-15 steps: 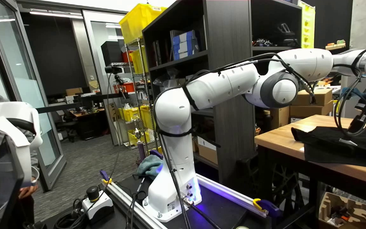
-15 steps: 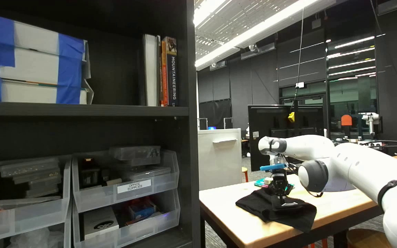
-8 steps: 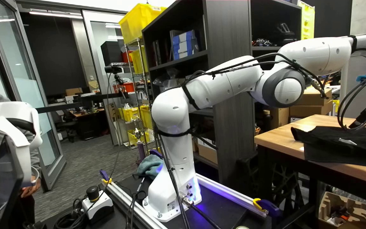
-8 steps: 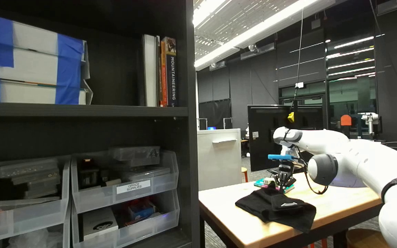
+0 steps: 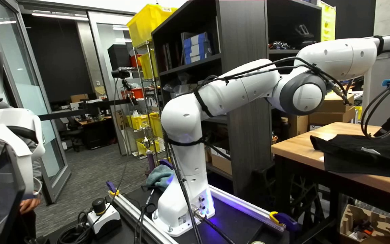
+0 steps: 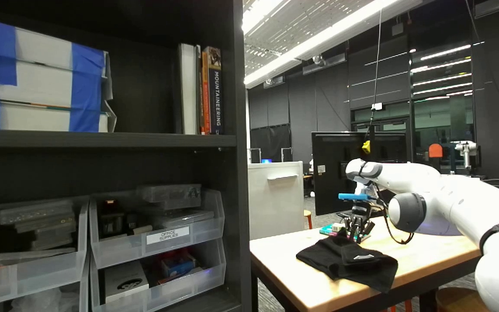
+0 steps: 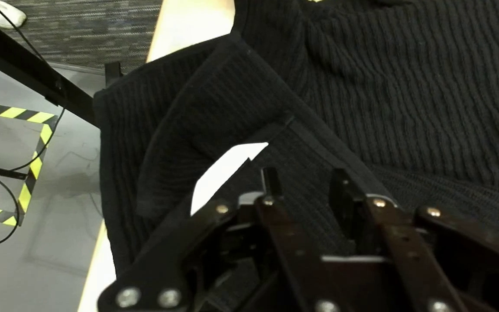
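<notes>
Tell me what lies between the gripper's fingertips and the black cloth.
Nothing shows between the gripper and the black cloth in the wrist view: only fabric appears beyond the parted fingers. Whether the tips touch it, I can't tell.

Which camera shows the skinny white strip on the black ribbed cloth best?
The wrist view: there the skinny white strip looks biggest, with its bent outline clear against the black ribbed cloth. Both exterior views show it too, but only as a small pale patch. No view shows readable writing on the strip.
</notes>
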